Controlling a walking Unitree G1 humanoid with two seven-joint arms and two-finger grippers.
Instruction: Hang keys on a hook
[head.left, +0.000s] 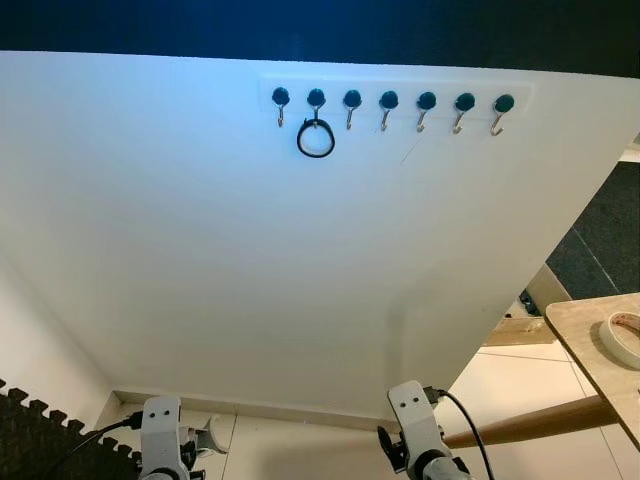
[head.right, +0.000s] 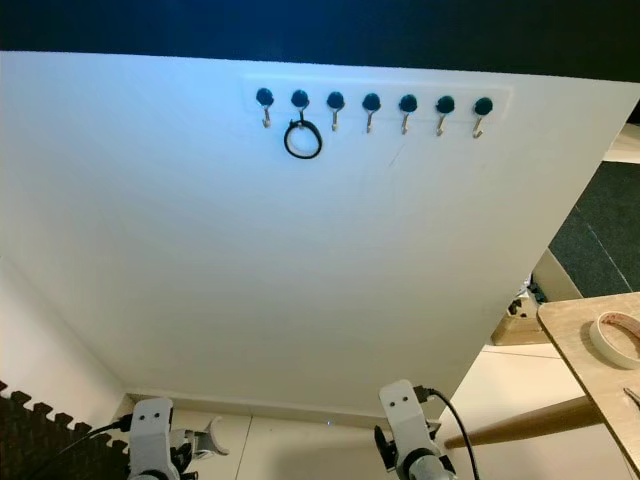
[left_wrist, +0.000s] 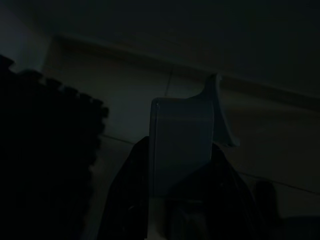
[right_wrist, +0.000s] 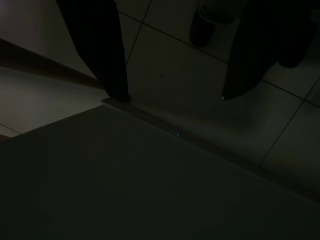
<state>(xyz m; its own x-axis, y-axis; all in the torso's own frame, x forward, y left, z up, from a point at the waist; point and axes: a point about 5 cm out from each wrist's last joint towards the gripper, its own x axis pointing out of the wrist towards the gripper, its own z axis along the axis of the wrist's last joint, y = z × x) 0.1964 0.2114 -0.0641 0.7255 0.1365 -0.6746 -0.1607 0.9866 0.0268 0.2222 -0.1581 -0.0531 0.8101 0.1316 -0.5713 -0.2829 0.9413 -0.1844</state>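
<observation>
A: Hooks (head.left: 389, 100), seven in a row high on the white wall (head.left: 250, 260). Black ring (head.left: 316, 139) hangs from the second hook from the left — key loop, I'd guess; no keys to be seen on it.

B: So done?

A: Doesn't look done, judging by that. Both arms hang low near the floor.

B: Grippers?

A: Right gripper (right_wrist: 172, 75) fingers spread apart, empty. Left gripper (left_wrist: 175, 190) too dark, cannot tell; pale piece (left_wrist: 182, 145) in front of it.

You've got a black ring (head.left: 316, 138) hanging on 2nd hook (head.left: 316, 102) from left; tape roll (head.left: 624, 337) on bench (head.left: 590, 350) at right.
</observation>
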